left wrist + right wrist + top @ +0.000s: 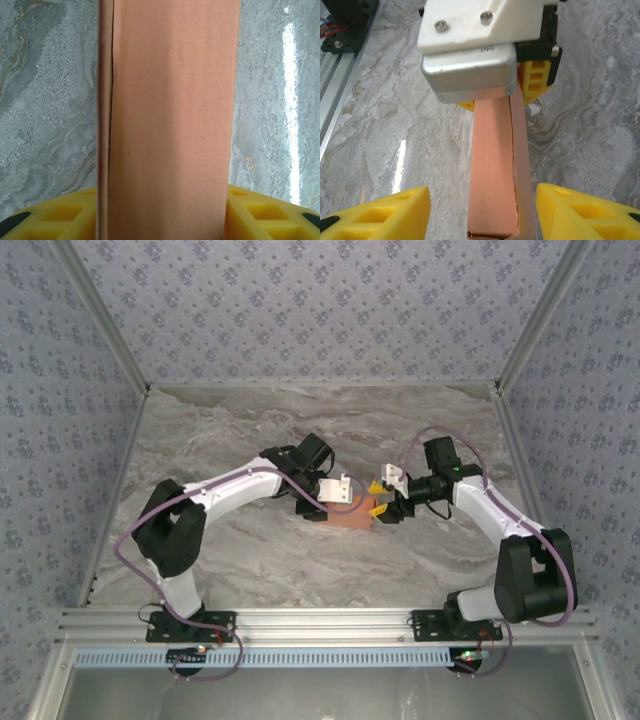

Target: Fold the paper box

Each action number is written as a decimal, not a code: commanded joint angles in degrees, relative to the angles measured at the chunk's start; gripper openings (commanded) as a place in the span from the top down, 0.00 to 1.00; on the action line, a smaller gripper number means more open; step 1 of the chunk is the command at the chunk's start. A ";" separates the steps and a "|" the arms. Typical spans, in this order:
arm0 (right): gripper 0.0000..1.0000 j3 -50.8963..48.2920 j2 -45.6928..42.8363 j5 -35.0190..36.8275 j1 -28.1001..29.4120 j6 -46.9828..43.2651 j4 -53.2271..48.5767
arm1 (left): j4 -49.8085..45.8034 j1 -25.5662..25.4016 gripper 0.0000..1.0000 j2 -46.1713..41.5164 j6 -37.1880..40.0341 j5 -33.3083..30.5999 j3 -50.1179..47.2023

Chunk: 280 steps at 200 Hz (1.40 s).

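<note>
The paper box [352, 508] is a salmon-orange, long flat rectangular box lying on the marble table between my two grippers. My left gripper [328, 506] is shut on its left end. In the left wrist view the box [170, 125] runs straight away from the camera, with the yellow fingers [260, 215] pressed against both its sides. My right gripper [385, 502] stands open around the right end. In its wrist view the box [492, 170] lies between the yellow fingers [385, 215], with a clear gap on the left side. A seam runs along the box's top.
The left arm's white and silver wrist block [470, 50] sits over the far end of the box, facing my right gripper. An aluminium rail [320, 625] runs along the near table edge. Patterned walls [300, 310] close in the back and sides.
</note>
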 commanded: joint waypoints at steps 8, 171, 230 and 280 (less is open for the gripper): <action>0.41 1.98 -0.25 3.82 0.28 9.76 -0.79 | 1.09 0.32 0.47 -0.53 -1.71 1.37 -0.84; 0.56 -12.64 -21.36 43.67 13.04 72.15 15.88 | 4.30 1.77 0.49 -0.52 -12.98 4.97 -1.54; 0.69 -6.63 -13.43 45.40 13.24 70.57 12.94 | 5.21 1.80 0.50 -0.41 -14.14 5.18 -1.54; 0.79 -5.19 -11.10 46.36 14.33 70.61 13.70 | 5.60 1.65 0.52 -0.39 -14.73 5.13 -1.54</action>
